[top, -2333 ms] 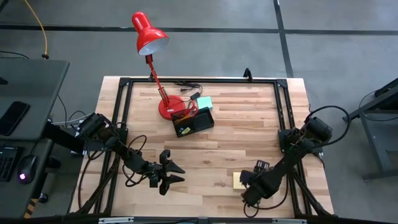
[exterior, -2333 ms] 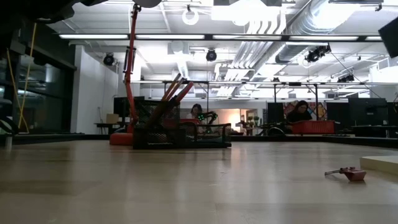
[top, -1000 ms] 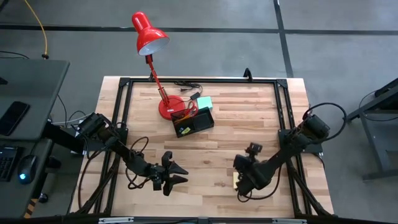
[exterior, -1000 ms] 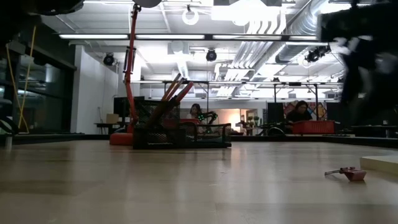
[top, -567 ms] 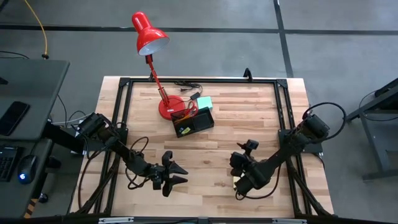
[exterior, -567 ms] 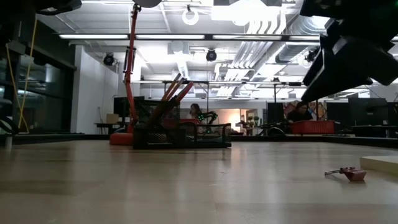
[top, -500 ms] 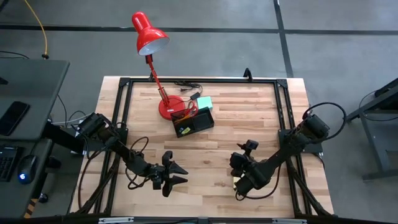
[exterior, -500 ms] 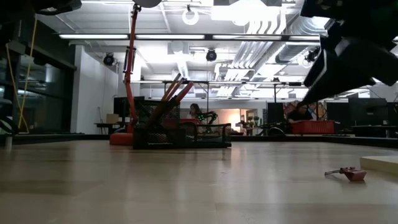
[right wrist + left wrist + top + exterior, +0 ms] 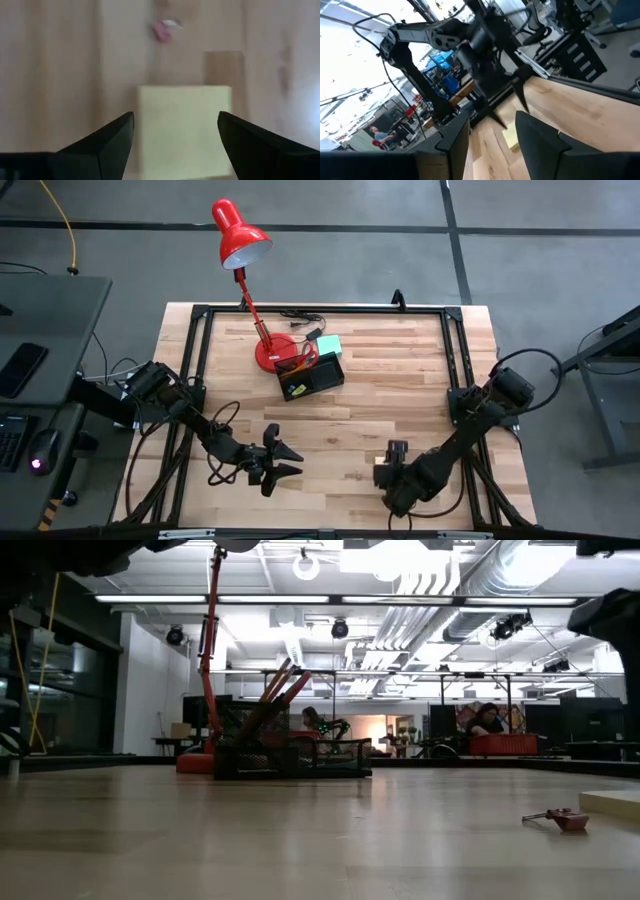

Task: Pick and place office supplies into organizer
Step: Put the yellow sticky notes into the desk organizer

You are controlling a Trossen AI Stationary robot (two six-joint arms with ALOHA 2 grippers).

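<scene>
No legible writing, black organizer point(image 9: 312, 377) holding pencils and scissors beside lamp base point(image 9: 272, 352), right gripper point(image 9: 175, 145) spread empty above yellow sticky-note pad point(image 9: 184, 127), left gripper point(image 9: 283, 459) spread, empty

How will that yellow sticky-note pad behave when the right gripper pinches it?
The yellow sticky-note pad lies flat on the table, so the open right gripper gets little edge to grip. It is probably light and may slide. Its stacked sheets might fan or flex.

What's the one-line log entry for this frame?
right end effector: open, above yellow pad | left end effector: open, idle | organizer: by lamp | pad: not gripped
</scene>
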